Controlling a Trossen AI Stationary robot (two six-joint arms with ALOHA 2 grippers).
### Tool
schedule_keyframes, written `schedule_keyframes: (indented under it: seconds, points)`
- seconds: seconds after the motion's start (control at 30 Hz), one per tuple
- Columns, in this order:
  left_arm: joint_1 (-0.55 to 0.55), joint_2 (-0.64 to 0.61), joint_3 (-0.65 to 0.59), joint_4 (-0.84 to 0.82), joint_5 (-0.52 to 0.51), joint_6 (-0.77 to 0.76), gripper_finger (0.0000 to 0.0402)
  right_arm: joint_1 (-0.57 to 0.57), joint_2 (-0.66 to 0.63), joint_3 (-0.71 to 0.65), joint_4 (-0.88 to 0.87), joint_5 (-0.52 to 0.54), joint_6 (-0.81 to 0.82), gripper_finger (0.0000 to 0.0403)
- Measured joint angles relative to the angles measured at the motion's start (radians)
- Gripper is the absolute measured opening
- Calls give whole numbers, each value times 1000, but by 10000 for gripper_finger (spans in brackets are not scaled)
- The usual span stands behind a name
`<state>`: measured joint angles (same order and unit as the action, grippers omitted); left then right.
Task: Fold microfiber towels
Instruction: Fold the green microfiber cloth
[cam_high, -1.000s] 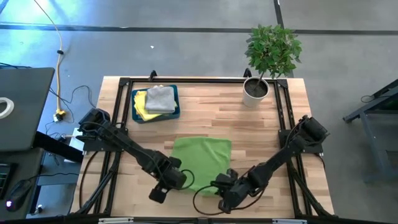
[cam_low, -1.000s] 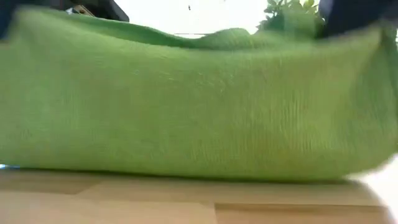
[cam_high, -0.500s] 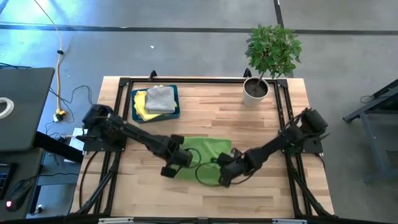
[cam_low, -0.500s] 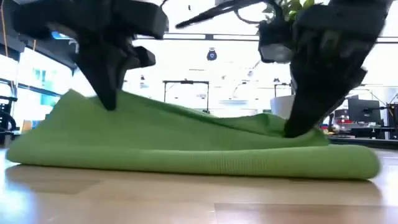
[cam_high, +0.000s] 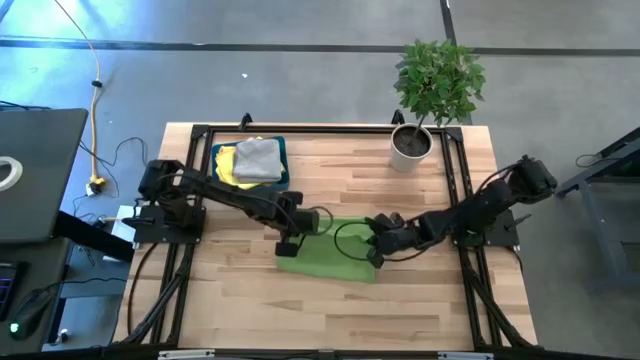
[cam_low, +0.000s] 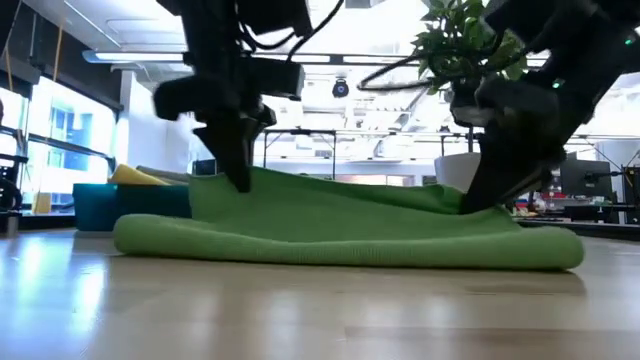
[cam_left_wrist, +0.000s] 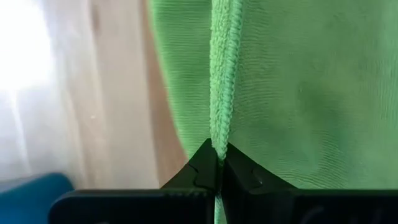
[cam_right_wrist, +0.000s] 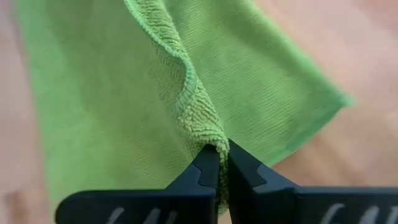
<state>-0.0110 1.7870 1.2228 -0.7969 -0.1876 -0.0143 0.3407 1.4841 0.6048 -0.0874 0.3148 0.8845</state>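
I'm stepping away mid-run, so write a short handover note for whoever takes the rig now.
Left gripper: shut on the green microfiber towel's hemmed edge.
Right gripper: shut on the same towel's edge.
The towel lies doubled over at mid-table, both pinched corners not yet released.
Folded yellow towel and grey towel sit in the dark teal tray.
Left: release, finish folding, then move it to the tray.

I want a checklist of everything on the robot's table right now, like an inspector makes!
Surface: wooden table, bare planks around the work.
Job's things: green towel folded over mid-table; yellow towel and grey towel in the teal tray.
Clutter: potted plant at the far right corner.
Grippers: left pincer and right pincer each shut on the green towel's edge.
Cables: yellow cable on the floor.
Surroundings: grey floor; bright room behind.
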Motion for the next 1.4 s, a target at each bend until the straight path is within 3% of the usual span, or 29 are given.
schedule_keyframes:
  seconds: [0.13, 0.37, 0.7, 0.83, 1.07, 1.4]
  points:
    - [55, 0, 0, 17, 0, 0, 0, -57, 0, -4, -4, 8, -130, 0]
    - [99, 0, 0, 1, 35, -31, 0, -159, 0, -4, -1, -10, -195, 7]
    - [117, 0, 0, -16, 40, -8, 0, -196, -30, -5, -11, -34, -197, 144]
    - [138, 0, 0, -15, 15, -8, 0, -197, -84, -5, -21, -27, -186, 174]
    - [150, 0, 0, 2, -55, -8, 15, -177, -77, -5, 8, -27, -142, 171]
    - [140, 0, 0, 8, -117, 33, 101, -151, 85, -5, 216, -27, -149, 154]
